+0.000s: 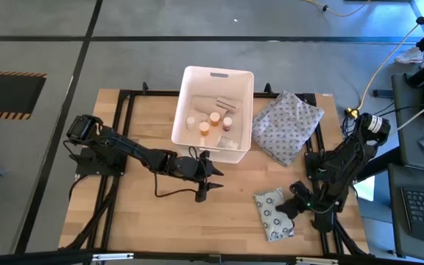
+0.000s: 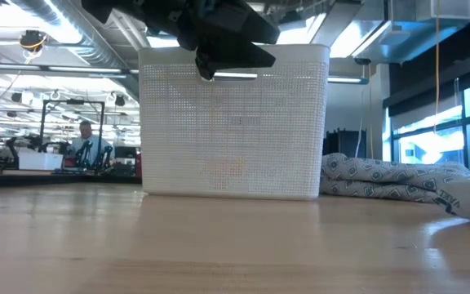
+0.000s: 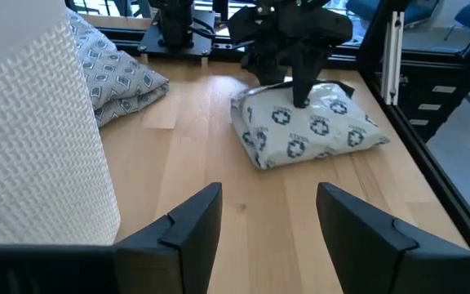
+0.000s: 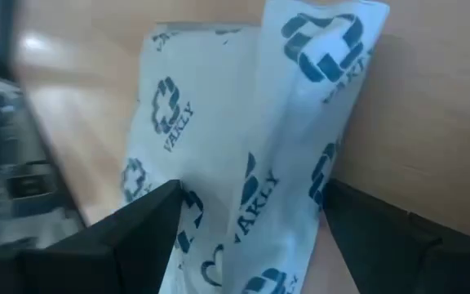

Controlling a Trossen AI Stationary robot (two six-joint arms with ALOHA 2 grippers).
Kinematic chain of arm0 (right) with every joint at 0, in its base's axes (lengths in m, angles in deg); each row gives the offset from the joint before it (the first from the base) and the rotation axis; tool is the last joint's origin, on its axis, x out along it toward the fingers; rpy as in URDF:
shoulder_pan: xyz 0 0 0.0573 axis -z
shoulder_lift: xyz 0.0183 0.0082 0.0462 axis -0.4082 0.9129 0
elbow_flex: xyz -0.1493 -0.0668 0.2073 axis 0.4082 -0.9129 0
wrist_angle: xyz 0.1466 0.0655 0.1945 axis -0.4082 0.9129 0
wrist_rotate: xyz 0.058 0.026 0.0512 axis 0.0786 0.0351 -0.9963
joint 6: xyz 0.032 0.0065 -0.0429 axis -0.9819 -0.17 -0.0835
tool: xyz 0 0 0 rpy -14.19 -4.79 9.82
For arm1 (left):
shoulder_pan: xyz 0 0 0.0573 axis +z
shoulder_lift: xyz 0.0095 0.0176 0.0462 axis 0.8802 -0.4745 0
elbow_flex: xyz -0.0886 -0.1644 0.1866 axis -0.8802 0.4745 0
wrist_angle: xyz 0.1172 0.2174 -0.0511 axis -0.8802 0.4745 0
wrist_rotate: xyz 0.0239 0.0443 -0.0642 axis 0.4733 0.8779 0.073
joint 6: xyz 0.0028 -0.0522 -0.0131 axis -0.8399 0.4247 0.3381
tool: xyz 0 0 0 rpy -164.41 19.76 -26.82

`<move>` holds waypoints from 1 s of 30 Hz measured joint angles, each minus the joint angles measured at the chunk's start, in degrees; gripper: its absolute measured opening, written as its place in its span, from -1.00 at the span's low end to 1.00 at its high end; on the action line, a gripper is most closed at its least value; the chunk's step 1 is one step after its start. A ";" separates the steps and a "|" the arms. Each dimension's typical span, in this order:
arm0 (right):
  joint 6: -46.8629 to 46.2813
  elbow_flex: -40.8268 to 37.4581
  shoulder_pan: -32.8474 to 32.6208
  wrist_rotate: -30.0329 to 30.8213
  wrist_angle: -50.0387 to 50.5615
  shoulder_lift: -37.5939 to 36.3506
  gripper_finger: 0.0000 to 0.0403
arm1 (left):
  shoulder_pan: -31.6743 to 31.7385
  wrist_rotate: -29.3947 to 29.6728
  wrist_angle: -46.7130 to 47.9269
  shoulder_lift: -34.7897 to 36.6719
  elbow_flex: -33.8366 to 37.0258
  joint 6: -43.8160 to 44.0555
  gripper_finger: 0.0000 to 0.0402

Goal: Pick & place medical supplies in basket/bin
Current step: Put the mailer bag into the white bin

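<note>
Our right fingers (image 4: 247, 237) spread wide, straddling the grey packet (image 1: 274, 213) near the desk's front right corner, its long axis running front to back. Our left fingers (image 3: 272, 224), parted and empty, wait beside the basket (image 1: 197, 81).

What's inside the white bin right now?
In the white bin, the high view shows three small bottles, two orange with white caps and one white, a tan roll and a small vial. The near wall hides the floor strip behind it.

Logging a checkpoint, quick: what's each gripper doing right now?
Left gripper: open, empty, beside the basket.
Right gripper: open, straddling the grey packet.
</note>
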State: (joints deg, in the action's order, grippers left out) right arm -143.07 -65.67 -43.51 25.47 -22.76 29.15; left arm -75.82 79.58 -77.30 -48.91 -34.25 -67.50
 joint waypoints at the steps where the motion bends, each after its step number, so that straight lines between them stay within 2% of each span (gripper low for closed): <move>1: 0.66 -1.25 0.05 0.64 -2.69 0.06 0.50 | 0.01 -0.03 0.02 0.00 0.00 0.00 -0.04; 5: 1.10 -4.82 0.07 2.34 -9.71 0.02 0.50 | 0.05 0.01 0.88 0.00 0.00 -0.09 -0.04; 9: 5.54 -6.55 0.15 2.04 -15.21 -0.04 0.50 | 0.78 -0.01 0.91 0.00 0.00 -0.11 -0.04; 15: 13.23 -6.29 0.18 1.06 -15.12 -0.21 0.50 | 2.34 -0.34 0.92 0.00 0.00 -0.12 -0.04; 19: 21.00 -5.73 0.33 2.83 -14.66 0.00 0.50 | 3.22 -0.56 0.92 0.00 0.00 -0.16 -0.04; 25: 21.10 -5.14 2.19 2.57 -14.52 0.02 0.50 | 3.59 -0.45 1.12 0.00 0.00 -0.15 -0.04; 30: 18.39 -5.14 3.73 -1.04 -14.71 -0.19 0.41 | 3.61 -0.23 1.36 0.00 0.00 -0.15 -0.04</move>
State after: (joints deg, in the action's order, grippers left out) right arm -124.68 -70.80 -39.77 24.43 -37.47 28.96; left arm -72.22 79.36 -75.93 -48.91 -34.25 -67.66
